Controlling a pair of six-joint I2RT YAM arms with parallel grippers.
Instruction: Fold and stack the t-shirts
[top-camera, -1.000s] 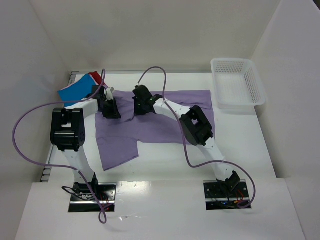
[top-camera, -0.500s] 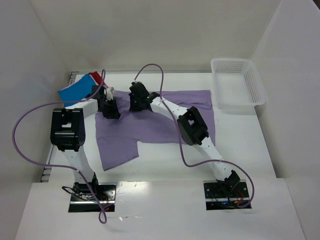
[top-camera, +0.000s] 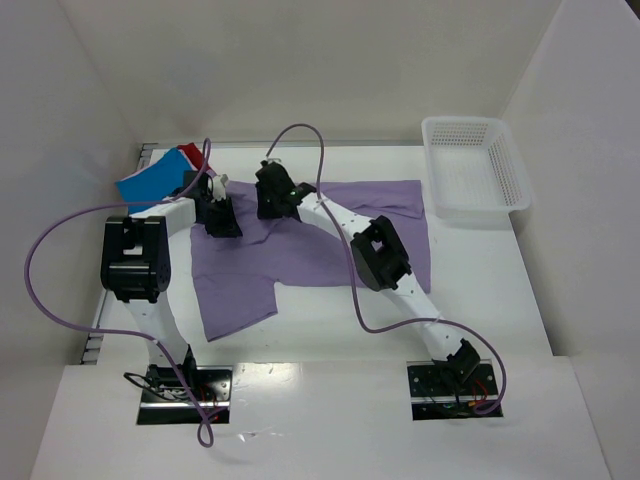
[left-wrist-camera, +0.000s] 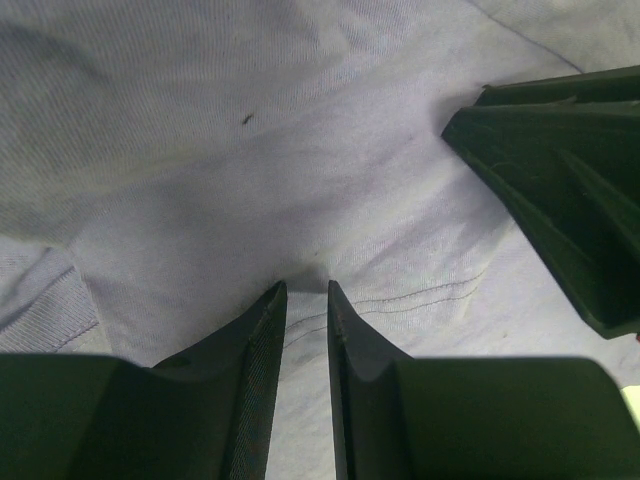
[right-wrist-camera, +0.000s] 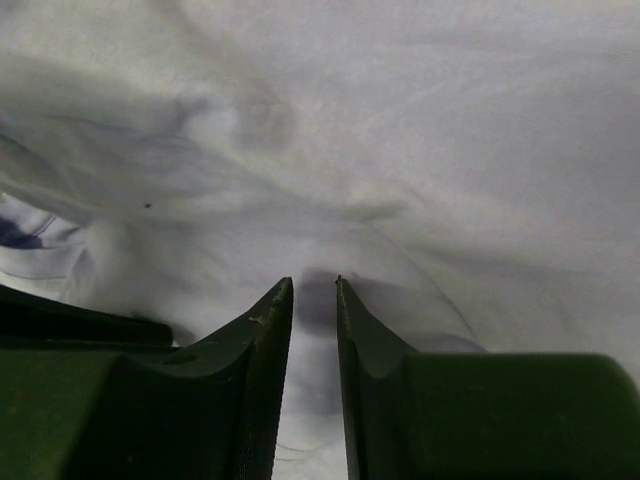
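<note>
Shifted farther from the white plastic mesh basket (top-camera: 475, 170) than a second ago: right gripper (right-wrist-camera: 312, 285), wrist and elbow both carried leftward; left gripper (left-wrist-camera: 307, 288) unmoved. Lying flat just left of the basket: large plain lavender-purple cloth t-shirt (top-camera: 250, 270), one sleeve trailing toward the arm bases. Both claws down on the part of that shirt farthest from the basket, close beside each other. Left jaws nearly closed, empty over the lavender fabric, creases running into the slot. Right jaws a narrow slit apart, cloth gathered at the tips; cannot tell whether gripped or let go. Well left of the basket, past the lavender shirt: bright blue folded cloth shirt (top-camera: 148, 182), with red folded shirt (top-camera: 190, 155) just beside it.
</note>
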